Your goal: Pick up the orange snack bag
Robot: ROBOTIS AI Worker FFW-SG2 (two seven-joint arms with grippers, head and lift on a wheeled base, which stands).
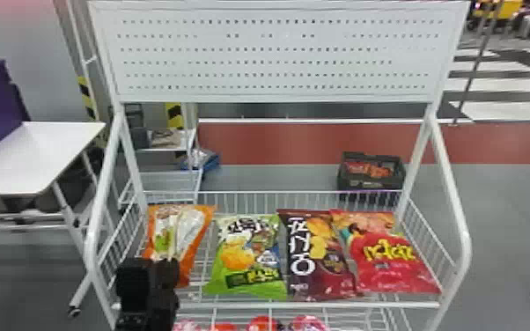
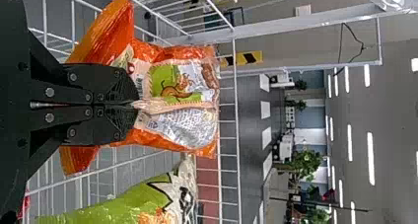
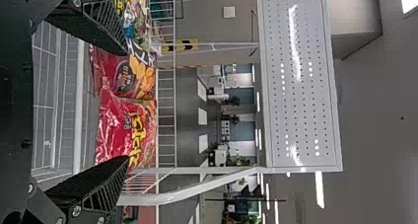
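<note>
Our left gripper point(image 2: 137, 104) is pinched nearly flat, its two black fingers closed on the pale seam point(image 2: 180, 107) that stands out from the face of the orange snack bag point(image 2: 172, 83). The bag is upright in the wire basket point(image 1: 277, 304), at its left end, close to the side wires. We cannot tell whether its bottom rests on the basket floor.

We judge that the grasp is made and the lift is the step in hand. To do it well, we should keep the pinch firm, since only a thin fold seems to be held and it could slide out or tear. We should raise the bag slowly and straight up, leaving its flared lower corners room to clear the side wires and the front rail before drawing it toward us.

Just beside it, with a small gap, lies a green bag point(image 1: 246, 259); a sideways swing could knock it. Next come a dark brown bag point(image 1: 319, 259) and a red bag point(image 1: 398, 264), touching each other. Our right gripper point(image 3: 127, 104) has its fingers spread wide and grips nothing, facing the basket's right part. A white pegboard point(image 1: 277, 57) rises behind the basket.
</note>
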